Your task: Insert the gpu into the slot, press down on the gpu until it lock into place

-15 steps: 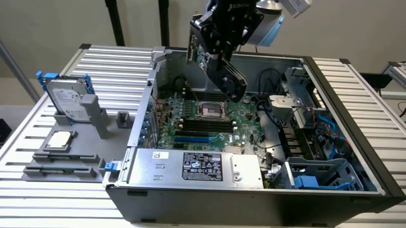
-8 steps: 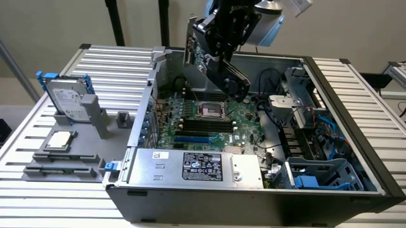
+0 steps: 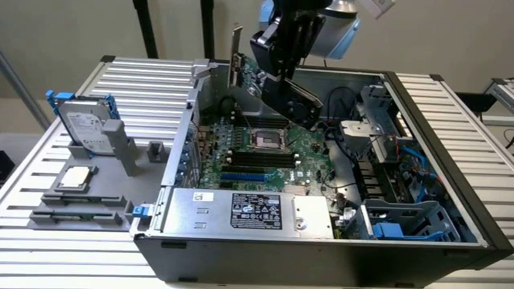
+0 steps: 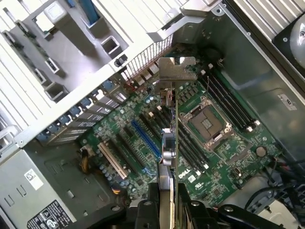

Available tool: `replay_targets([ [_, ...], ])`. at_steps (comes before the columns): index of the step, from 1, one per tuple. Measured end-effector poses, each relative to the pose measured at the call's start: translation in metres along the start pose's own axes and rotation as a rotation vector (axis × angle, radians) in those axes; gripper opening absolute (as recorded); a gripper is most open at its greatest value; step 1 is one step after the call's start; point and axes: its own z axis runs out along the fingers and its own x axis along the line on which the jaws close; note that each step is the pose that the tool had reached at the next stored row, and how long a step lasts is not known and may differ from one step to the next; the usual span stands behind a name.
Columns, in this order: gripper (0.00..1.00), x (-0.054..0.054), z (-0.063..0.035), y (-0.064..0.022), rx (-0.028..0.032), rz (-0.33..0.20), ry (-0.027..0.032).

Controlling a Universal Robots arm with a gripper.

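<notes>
While the claw [image 4: 167, 212] hangs over the open computer case [image 3: 321, 260], its two fingers [image 4: 145, 212] stand clamped on the gpu [image 4: 170, 143], one against each flat face. The card is held on edge and reaches away from the claw, with its silver bracket [image 4: 177, 71] at the far end. In the exterior view the gpu is lifted clear of the motherboard [image 3: 309, 150], above the case's far side. The blue slot [image 3: 241, 177] lies bare, well apart from the card, between the black memory strips [image 3: 253, 159] and the power supply box [image 3: 241, 212].
</notes>
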Motion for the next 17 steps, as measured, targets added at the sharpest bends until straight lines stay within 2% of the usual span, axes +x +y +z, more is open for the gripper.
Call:
replay_targets([
  [5,0.26,0.0,0.0029,-0.0001,0.0066,-0.092,-0.0006],
  [9,0.26,0.0,0.0061,-0.0003,0.0089,-0.164,-0.0015],
  [12,0.26,0.0,0.0087,-0.0004,0.0081,-0.219,-0.0034],
  [17,0.26,0.0,0.013,-0.0006,0.0028,-0.31,-0.0101],
])
